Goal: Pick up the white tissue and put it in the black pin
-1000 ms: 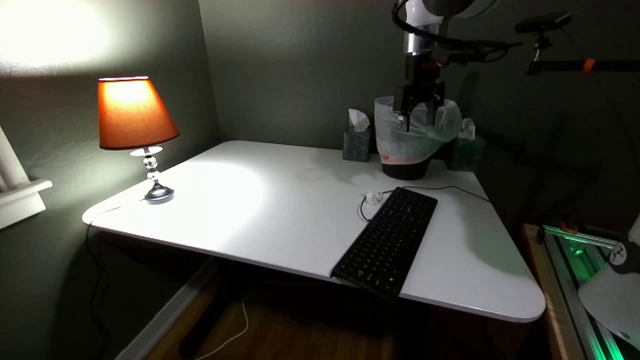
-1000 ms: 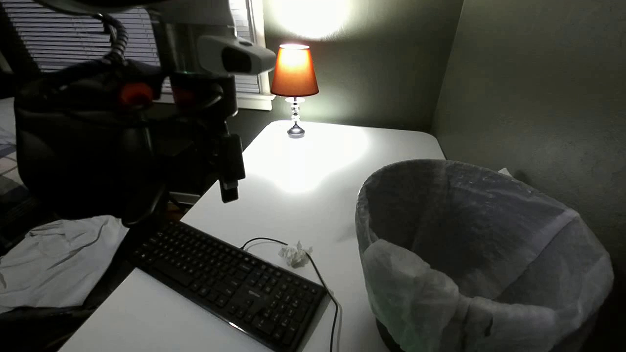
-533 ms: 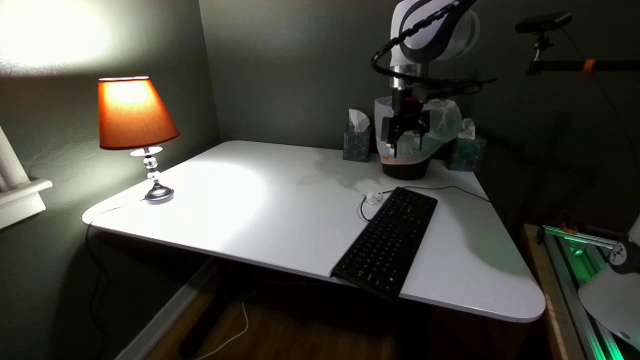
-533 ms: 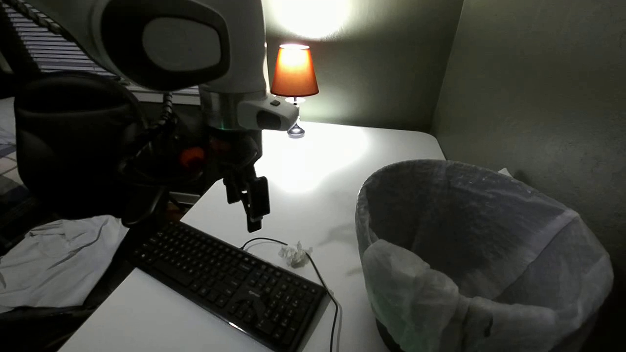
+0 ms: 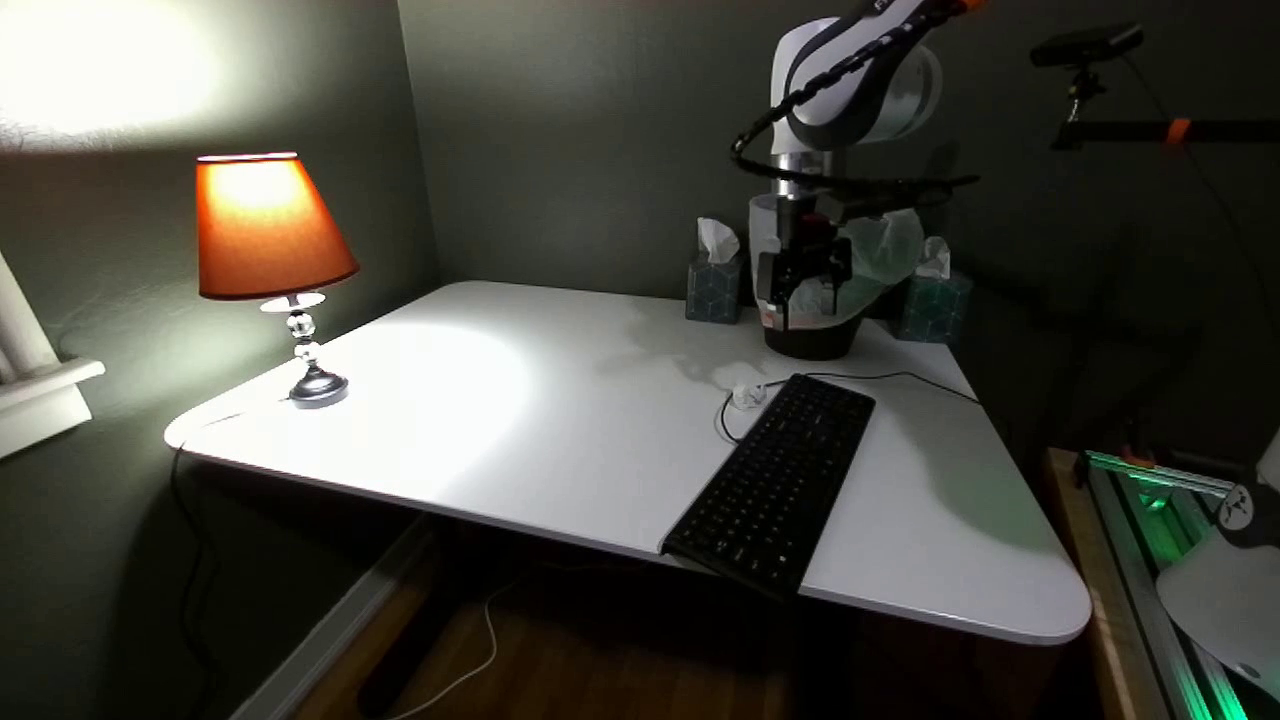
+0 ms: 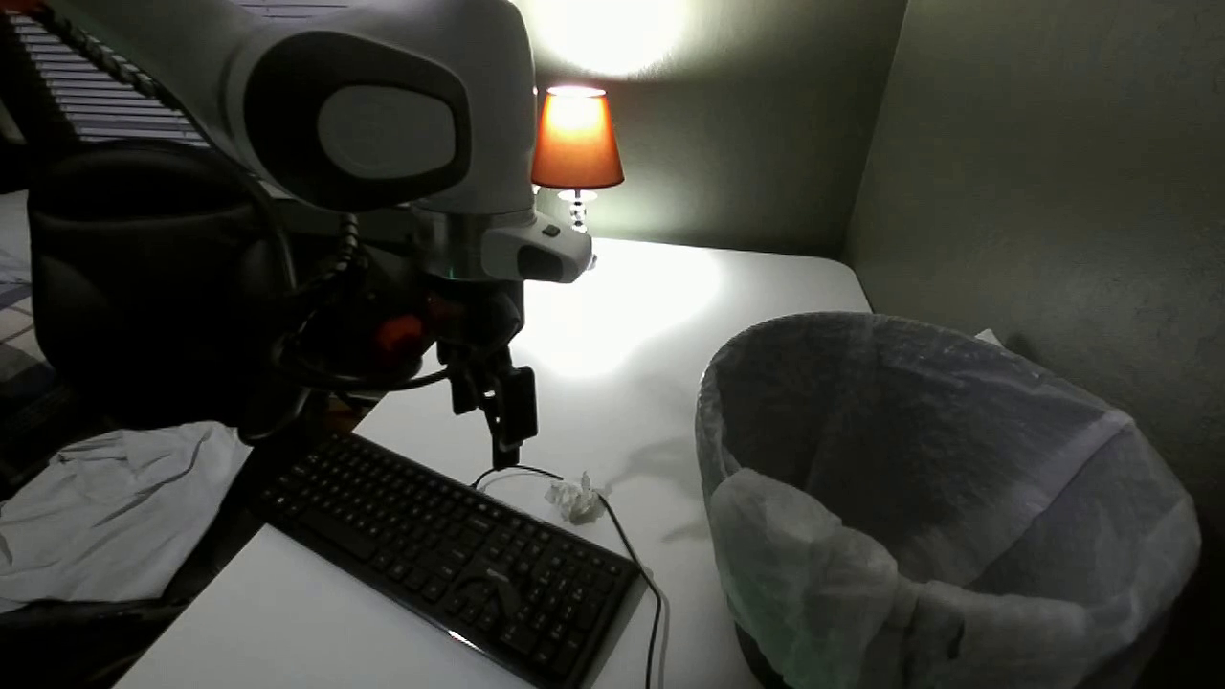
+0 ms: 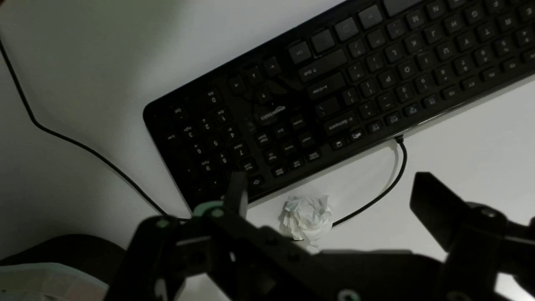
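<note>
The white tissue (image 5: 746, 396) is a small crumpled wad on the white desk, beside the keyboard's edge and touching its cable. It also shows in an exterior view (image 6: 577, 500) and the wrist view (image 7: 307, 217). My gripper (image 5: 808, 308) is open and empty, pointing down above the desk. In the wrist view the tissue lies in the gap between the wide-apart fingers, closer to the left finger (image 7: 238, 194). The black bin (image 5: 812, 342) stands at the desk's back, with a white liner over its rim (image 6: 794, 565). Part of it shows in the wrist view (image 7: 75, 246).
A black keyboard (image 5: 775, 480) lies beside the tissue, and its cable (image 7: 388, 188) runs past the tissue. Two tissue boxes (image 5: 713, 290) (image 5: 935, 305) flank the bin. A lit lamp (image 5: 270, 230) stands at the desk's far end. A dark chair (image 6: 144, 287) stands beside the desk.
My gripper has moved down and closer to the tissue, leftward in an exterior view and rightward in another. The tissue, keyboard and bin have not moved.
</note>
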Robot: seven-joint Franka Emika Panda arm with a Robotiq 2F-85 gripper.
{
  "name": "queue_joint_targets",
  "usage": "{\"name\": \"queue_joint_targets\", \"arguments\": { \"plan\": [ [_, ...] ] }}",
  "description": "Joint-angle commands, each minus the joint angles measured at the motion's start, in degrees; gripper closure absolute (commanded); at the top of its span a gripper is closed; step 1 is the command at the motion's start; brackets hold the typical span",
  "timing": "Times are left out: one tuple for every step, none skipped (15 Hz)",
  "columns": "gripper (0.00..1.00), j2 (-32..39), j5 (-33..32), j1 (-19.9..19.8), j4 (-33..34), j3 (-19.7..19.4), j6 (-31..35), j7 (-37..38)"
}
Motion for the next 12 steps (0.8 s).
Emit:
{"name": "queue_joint_targets", "arguments": {
  "plan": [
    [0.00, 0.60, -0.11, 0.20, 0.08, -0.27, 1.60, -1.46],
    [0.00, 2.71, -0.61, 0.07, 1.29, -0.38, 1.18, -2.19],
    [0.00, 4.04, -1.11, 0.03, 1.67, -0.41, 2.28, -3.04],
    [0.00, 4.95, -1.53, -0.01, 1.74, -0.44, 3.45, -4.04],
    [0.00, 5.75, -2.08, -0.05, 1.60, -0.51, 5.69, -4.74],
    [0.00, 6.59, -2.35, -0.10, 1.64, -0.59, 7.34, -5.60],
    [0.00, 7.59, -2.79, -0.19, 1.68, -0.68, 9.14, -6.75],
    [0.00, 8.49, -3.21, -0.23, 1.69, -0.77, 11.00, -7.54],
    [0.00, 9.54, -2.50, -0.50, 1.85, -0.61, 12.46, -9.49],
    [0.00, 10.57, -1.91, -0.74, 1.97, -0.50, 14.29, -10.59],
    [0.00, 11.63, -1.94, -0.90, 2.23, -0.47, 15.74, -11.48],
    [0.00, 12.72, -1.53, -1.18, 2.64, -0.30, 16.77, -12.63]
  ]
}}
